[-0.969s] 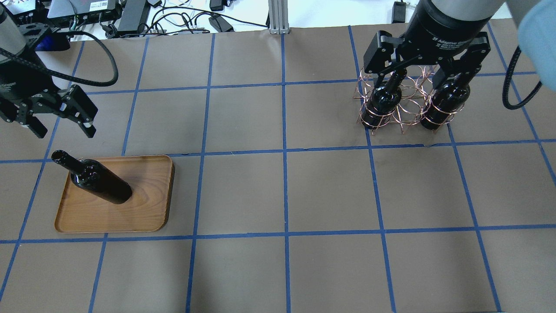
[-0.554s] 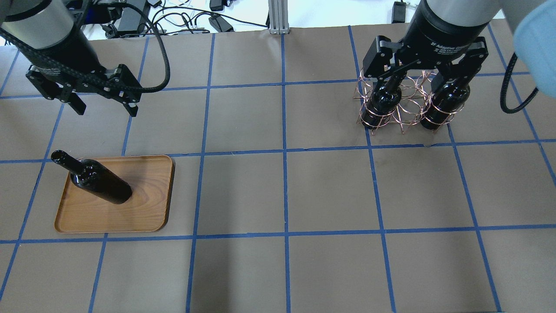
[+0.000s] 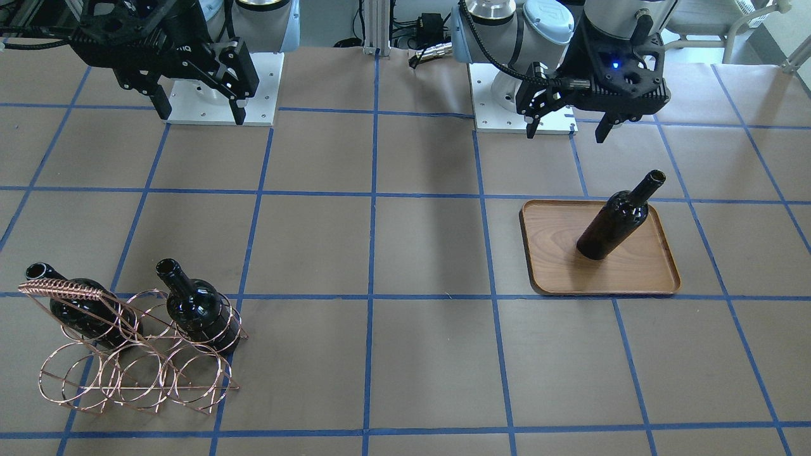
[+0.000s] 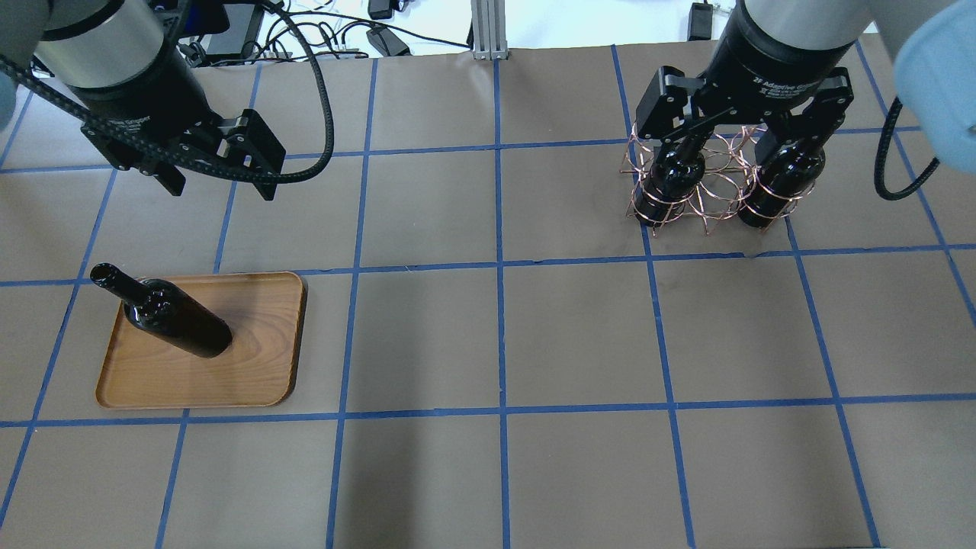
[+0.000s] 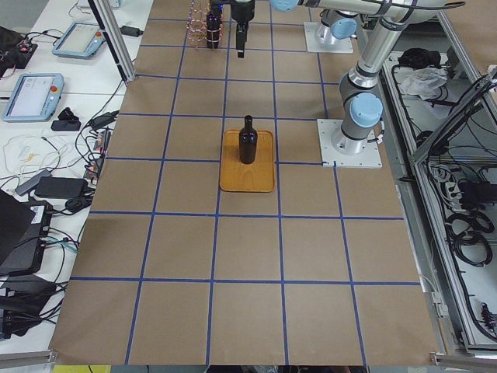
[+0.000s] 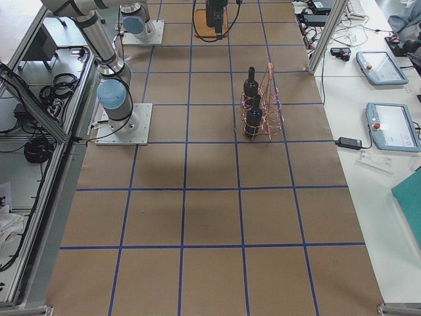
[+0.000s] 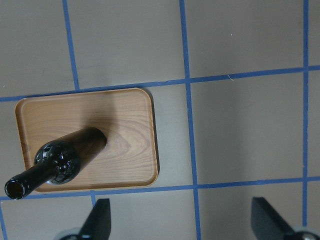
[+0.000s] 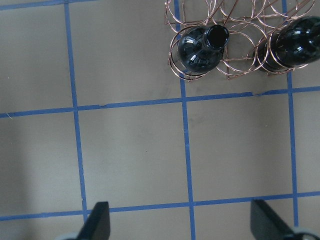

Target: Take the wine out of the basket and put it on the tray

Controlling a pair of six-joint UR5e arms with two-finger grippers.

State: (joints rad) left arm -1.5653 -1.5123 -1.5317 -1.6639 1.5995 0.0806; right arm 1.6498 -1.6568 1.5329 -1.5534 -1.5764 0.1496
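One wine bottle stands upright on the wooden tray; it also shows in the left wrist view on the tray. Two more bottles stand in the copper wire basket at the far right. My left gripper is open and empty, raised beyond the tray. My right gripper is open and empty, high up; in its wrist view the basket and the bottles lie at the top, well away from the fingers.
The brown paper table has a blue tape grid. Cables and power supplies lie past its far edge. The front view shows the basket near the operators' edge and the tray on the view's right.
My left gripper has swung from the table's left edge to the right, over the square beyond the tray. My right gripper has barely shifted. Bottles, basket and tray have not moved.
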